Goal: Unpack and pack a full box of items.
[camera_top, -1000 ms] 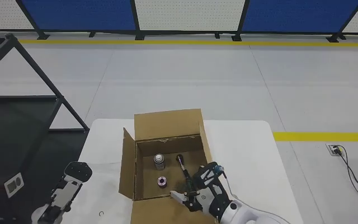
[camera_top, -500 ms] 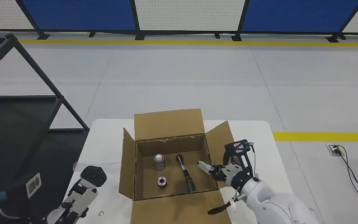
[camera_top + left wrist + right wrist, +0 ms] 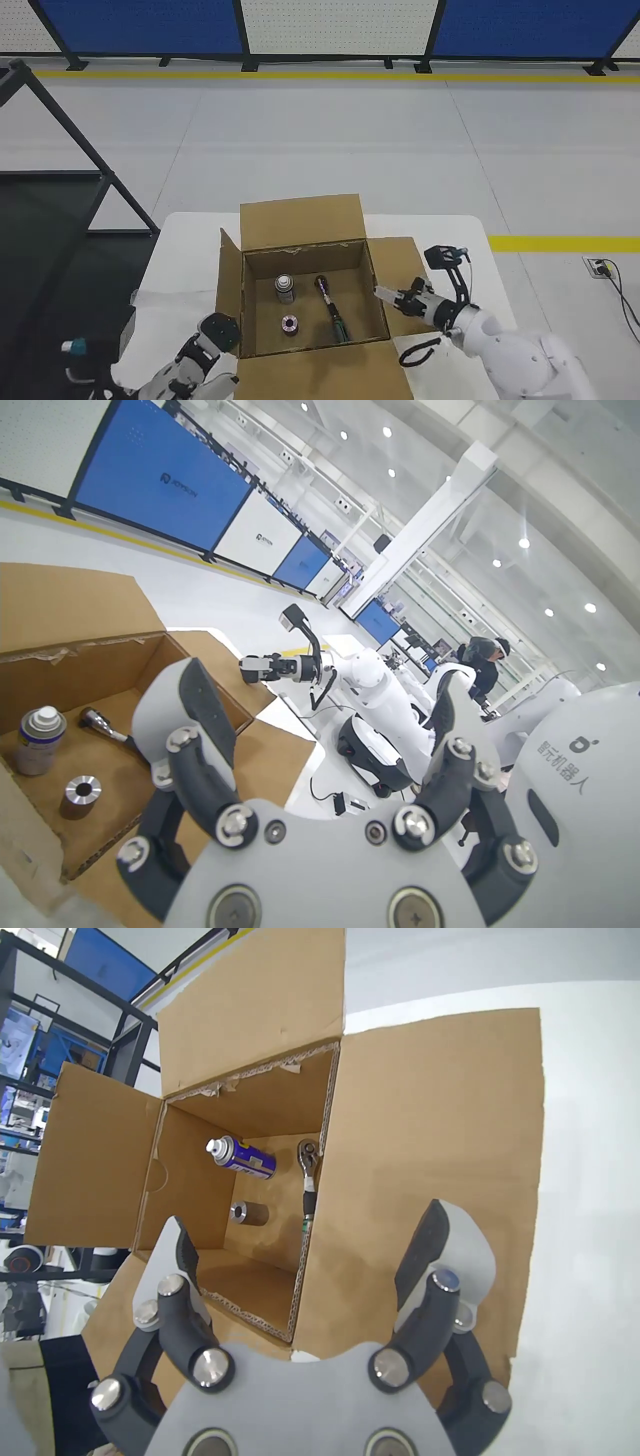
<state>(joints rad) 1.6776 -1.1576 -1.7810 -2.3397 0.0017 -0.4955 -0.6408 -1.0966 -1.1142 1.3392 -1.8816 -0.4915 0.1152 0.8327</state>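
Observation:
An open cardboard box (image 3: 300, 222) stands mid-table with all flaps folded out. Inside it are a blue spray can (image 3: 284, 289), a ratchet wrench (image 3: 330, 305) and a short metal cylinder (image 3: 289, 324). My right gripper (image 3: 387, 294) is open just above the box's right flap (image 3: 430, 1128), beside the right wall. In its wrist view, the can (image 3: 242, 1159), wrench (image 3: 307, 1178) and cylinder (image 3: 248, 1214) lie beyond my right gripper (image 3: 305, 1238). My left gripper (image 3: 325, 710) is open and empty at the box's front-left corner (image 3: 215, 335), pointing past the box toward my right arm.
The white table (image 3: 450, 240) reaches a little past the box on each side, and its edges are close. A black metal rack (image 3: 60, 200) stands off the table's left side. The front flap (image 3: 310, 375) lies flat toward the near edge.
My right gripper moved from over the box's front to its right side, and the right flap went from upright to flat outward. My left arm swung from the table's left edge to the front-left corner.

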